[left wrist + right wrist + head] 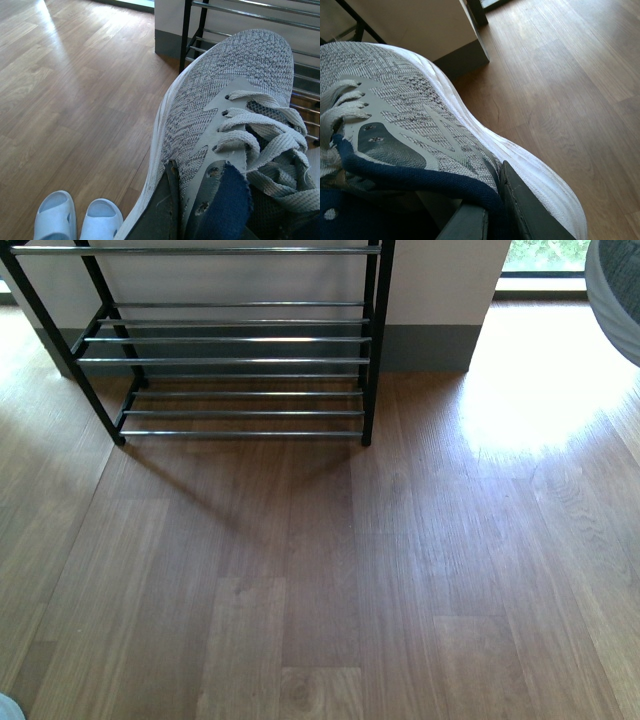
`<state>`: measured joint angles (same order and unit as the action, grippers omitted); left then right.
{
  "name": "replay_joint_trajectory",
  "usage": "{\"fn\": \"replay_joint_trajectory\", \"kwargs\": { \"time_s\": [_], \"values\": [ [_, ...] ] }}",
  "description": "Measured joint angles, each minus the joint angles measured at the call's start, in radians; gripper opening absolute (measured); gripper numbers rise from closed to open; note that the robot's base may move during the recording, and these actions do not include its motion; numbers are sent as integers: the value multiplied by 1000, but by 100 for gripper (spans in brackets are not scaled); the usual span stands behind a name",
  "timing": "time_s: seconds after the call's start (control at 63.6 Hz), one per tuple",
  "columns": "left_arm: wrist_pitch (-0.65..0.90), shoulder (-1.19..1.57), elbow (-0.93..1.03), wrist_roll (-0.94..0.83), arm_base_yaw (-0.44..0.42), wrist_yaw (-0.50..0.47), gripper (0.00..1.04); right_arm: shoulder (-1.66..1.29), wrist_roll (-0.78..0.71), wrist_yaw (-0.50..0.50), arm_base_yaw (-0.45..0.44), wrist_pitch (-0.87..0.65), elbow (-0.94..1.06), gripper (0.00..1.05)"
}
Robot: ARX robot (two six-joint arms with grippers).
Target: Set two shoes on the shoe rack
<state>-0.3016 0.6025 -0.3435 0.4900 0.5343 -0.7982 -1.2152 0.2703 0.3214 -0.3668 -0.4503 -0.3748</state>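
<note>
The left wrist view is filled by a grey knit sneaker (pixel 220 100) with pale laces, its toe pointing at the shoe rack (pixel 250 10). My left gripper (pixel 192 207) is shut on its side wall beside the navy collar. In the right wrist view the same grey knit sneaker (pixel 410 100) with a white sole is pinched at its navy collar by my right gripper (pixel 492 212), one finger inside and one outside. The black-framed shoe rack (pixel 240 360) with chrome bars stands against the wall at the far left of the front view. Neither arm shows there.
Two pale blue slide sandals (pixel 75 220) lie on the wooden floor below the sneaker. A white wall with a grey skirting (pixel 430 345) stands behind the rack. A grey rounded object (pixel 615 290) cuts into the front view's upper right corner. Sunlight glares on the floor (pixel 530 400).
</note>
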Motion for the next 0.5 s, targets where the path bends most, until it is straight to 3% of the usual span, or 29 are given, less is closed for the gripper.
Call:
{"fn": "replay_joint_trajectory", "kwargs": {
  "time_s": [0.503],
  "values": [
    [0, 0, 0, 0, 0, -6, 2, 0, 0, 3, 0, 0, 0, 4]
  ]
}}
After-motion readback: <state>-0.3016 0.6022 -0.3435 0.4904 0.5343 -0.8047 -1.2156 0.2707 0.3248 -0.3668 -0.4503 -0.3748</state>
